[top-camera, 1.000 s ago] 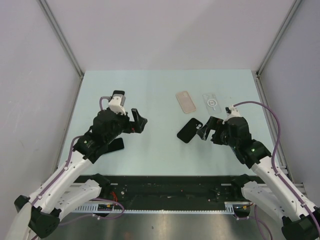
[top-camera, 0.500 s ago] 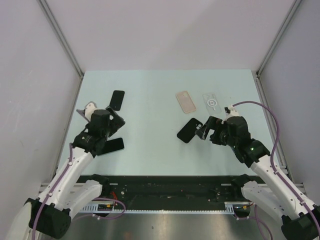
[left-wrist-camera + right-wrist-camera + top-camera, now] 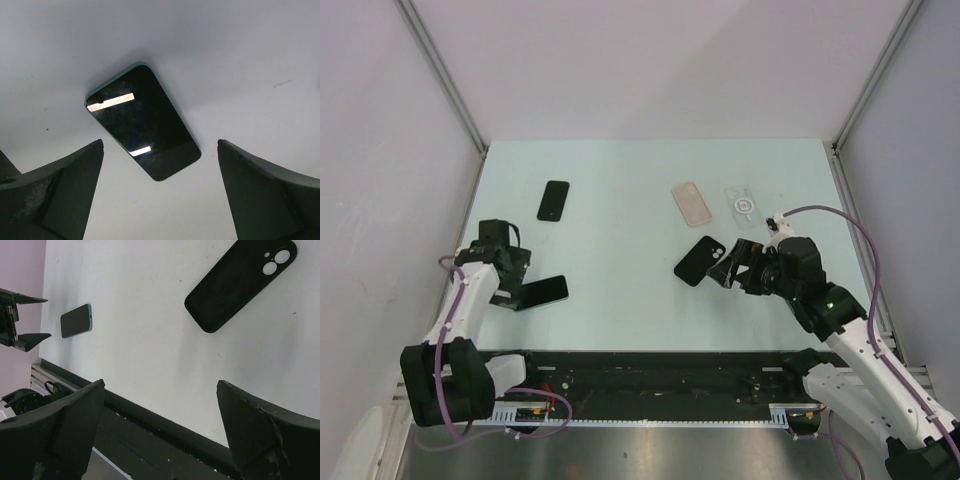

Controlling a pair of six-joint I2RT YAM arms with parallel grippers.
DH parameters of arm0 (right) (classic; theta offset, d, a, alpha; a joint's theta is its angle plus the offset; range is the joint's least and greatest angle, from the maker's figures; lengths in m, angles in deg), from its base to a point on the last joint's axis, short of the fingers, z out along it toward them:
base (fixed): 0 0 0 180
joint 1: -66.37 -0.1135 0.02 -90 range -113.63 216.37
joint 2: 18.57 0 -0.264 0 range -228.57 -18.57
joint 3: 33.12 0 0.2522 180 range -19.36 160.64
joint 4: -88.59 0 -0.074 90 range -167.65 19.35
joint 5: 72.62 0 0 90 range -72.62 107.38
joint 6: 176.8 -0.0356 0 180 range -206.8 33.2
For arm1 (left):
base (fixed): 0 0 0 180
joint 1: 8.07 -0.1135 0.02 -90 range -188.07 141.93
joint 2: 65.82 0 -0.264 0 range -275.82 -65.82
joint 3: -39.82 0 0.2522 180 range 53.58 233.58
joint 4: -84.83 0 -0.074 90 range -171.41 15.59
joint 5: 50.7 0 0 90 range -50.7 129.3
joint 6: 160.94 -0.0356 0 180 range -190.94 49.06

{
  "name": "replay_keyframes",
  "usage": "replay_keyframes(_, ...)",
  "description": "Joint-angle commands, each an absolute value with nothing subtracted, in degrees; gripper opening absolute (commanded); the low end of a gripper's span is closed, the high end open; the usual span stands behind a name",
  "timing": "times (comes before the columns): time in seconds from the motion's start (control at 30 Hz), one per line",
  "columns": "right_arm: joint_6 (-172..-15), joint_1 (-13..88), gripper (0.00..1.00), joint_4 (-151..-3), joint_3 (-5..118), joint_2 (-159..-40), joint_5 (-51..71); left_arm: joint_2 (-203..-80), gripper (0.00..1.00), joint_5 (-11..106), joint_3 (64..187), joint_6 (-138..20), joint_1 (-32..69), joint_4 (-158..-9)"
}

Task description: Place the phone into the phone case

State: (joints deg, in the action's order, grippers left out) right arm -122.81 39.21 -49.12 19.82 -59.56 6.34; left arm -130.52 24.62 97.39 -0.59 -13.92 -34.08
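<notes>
From above, my left gripper (image 3: 513,278) sits at the left edge, fingers spread wide and empty, with the phone (image 3: 542,291) just beside it. My right gripper (image 3: 730,266), also spread and empty, hovers by the black case (image 3: 701,260), right of centre.

Left wrist: the phone lies screen-up mid-frame, ahead of my fingers.

Right wrist: the case is upper right, the phone upper left.

Pale green counter boxed in by plain off-white walls.
The counter (image 3: 640,300) is a smooth, mint-tinted sheet, evenly lit, with only soft shadows. A back wall (image 3: 660,70), left wall (image 3: 380,150) and right wall (image 3: 920,180) of blank panel enclose it, with an aluminium post (image 3: 445,80) at each rear corner. A black rail (image 3: 650,375) runs along the near edge, above a brushed metal strip (image 3: 650,450).
</notes>
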Motion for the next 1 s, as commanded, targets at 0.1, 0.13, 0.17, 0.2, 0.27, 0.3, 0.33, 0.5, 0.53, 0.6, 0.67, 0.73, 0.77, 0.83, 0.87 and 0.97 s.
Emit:
replay_keyframes(0.1, -121.43, 38.86, 0.98, -47.16, 20.54, -56.89, 6.4, -135.15, 1.0, 26.37, 97.26, 4.65, -20.63, -32.63)
replay_keyframes(0.13, -121.34, 38.86, 0.98, -47.16, 20.54, -56.8, 6.49, -135.69, 1.0, 26.73, 97.26, 4.65, -20.9, -32.37)
replay_keyframes(0.17, -121.34, 38.86, 0.98, -47.07, 20.54, -56.8, 6.4, -136.13, 1.0, 26.9, 97.26, 4.74, -21.16, -32.11)
replay_keyframes(0.2, -121.34, 38.86, 0.98, -47.07, 20.45, -56.72, 6.4, -137.0, 1.0, 26.82, 97.26, 4.74, -21.25, -31.93)
replay_keyframes(0.27, -121.34, 38.86, 0.98, -47.24, 20.54, -56.8, 6.14, -137.62, 1.0, 26.64, 97.08, 5.35, -21.25, -31.93)
replay_keyframes(0.3, -121.34, 38.86, 0.98, -47.33, 20.45, -56.89, 6.13, -138.23, 1.0, 26.38, 96.91, 5.44, -21.25, -32.37)
replay_keyframes(0.33, -121.43, 38.68, 0.98, -47.33, 20.54, -56.89, 6.05, -138.5, 1.0, 26.29, 96.82, 5.61, -21.25, -32.72)
replay_keyframes(0.5, -121.95, 38.77, 0.98, -47.68, 20.54, -57.42, 5.7, -141.31, 1.0, 24.79, 97.35, 6.93, -21.25, -33.25)
replay_keyframes(0.53, -122.13, 38.68, 0.98, -47.77, 20.45, -57.42, 5.78, -141.75, 1.0, 25.14, 97.35, 7.02, -21.25, -33.42)
replay_keyframes(0.6, -122.04, 38.68, 0.98, -47.6, 20.45, -57.33, 5.87, -143.16, 1.0, 25.24, 97.43, 7.55, -21.25, -33.34)
replay_keyframes(0.67, -121.78, 38.59, 0.98, -47.07, 20.54, -57.33, 6.66, -144.3, 1.0, 25.15, 97.7, 8.08, -21.25, -33.25)
replay_keyframes(0.73, -121.6, 38.6, 0.98, -46.8, 20.45, -57.24, 6.92, -144.92, 1.0, 25.15, 97.87, 8.51, -21.25, -33.25)
replay_keyframes(0.77, -121.43, 38.59, 0.98, -46.8, 20.45, -57.16, 6.93, -145.35, 1.0, 25.15, 97.87, 8.78, -21.25, -32.99)
replay_keyframes(0.83, -121.52, 38.59, 0.98, -46.89, 20.45, -57.07, 6.75, -146.06, 1.0, 25.32, 97.79, 9.39, -21.25, -32.72)
replay_keyframes(0.87, -121.69, 38.59, 0.98, -46.72, 20.54, -56.81, 6.66, -146.67, 0.98, 25.5, 97.61, 9.39, -21.17, -32.81)
replay_keyframes(0.97, -122.66, 38.59, 0.98, -46.1, 20.54, -56.72, 7.28, -147.64, 0.97, 25.59, 97.43, 9.75, -21.25, -31.94)
